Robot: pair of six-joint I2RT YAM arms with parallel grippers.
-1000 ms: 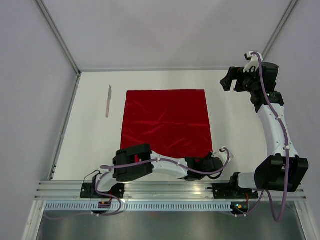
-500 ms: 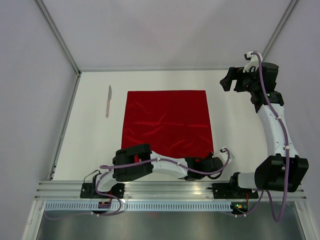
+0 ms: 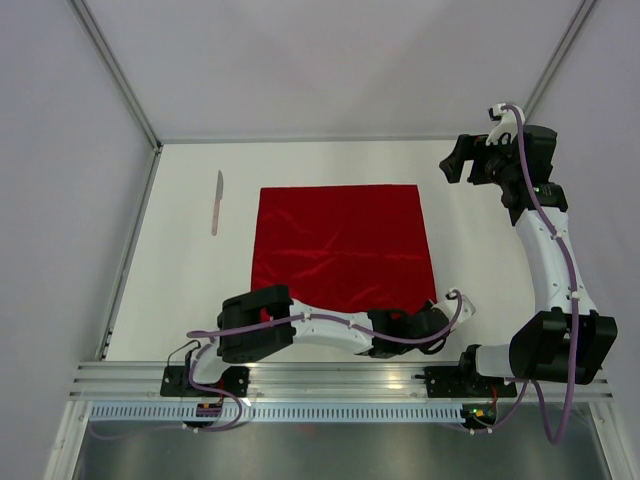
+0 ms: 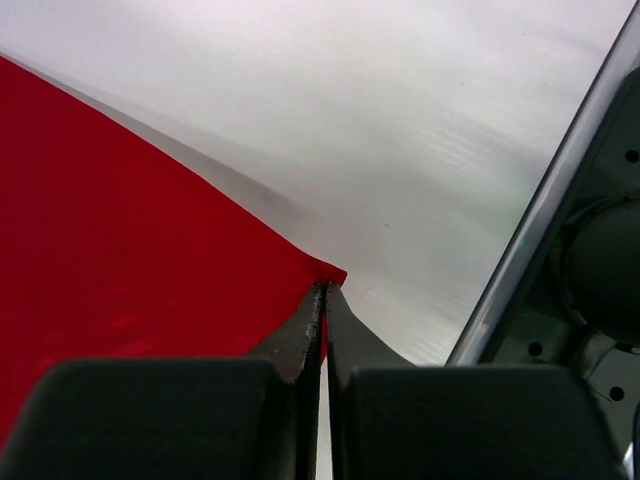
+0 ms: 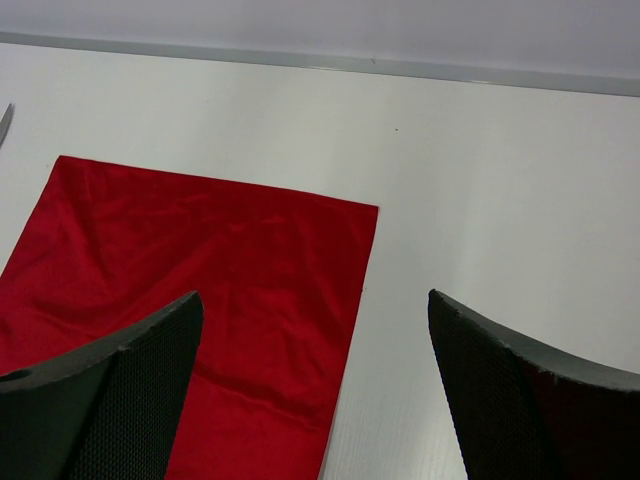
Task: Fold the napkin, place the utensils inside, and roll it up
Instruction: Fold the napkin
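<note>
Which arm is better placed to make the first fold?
Left. The left end effector is shut on the napkin's near right corner, ready to carry it over. The right end effector hangs open beyond the far right corner, apart from the cloth.

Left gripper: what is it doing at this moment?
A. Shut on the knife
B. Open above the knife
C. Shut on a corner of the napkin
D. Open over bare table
C: in the left wrist view the left gripper has its jaws pressed together on a corner of the napkin, while the knife lies untouched off the napkin's far left side.
</note>
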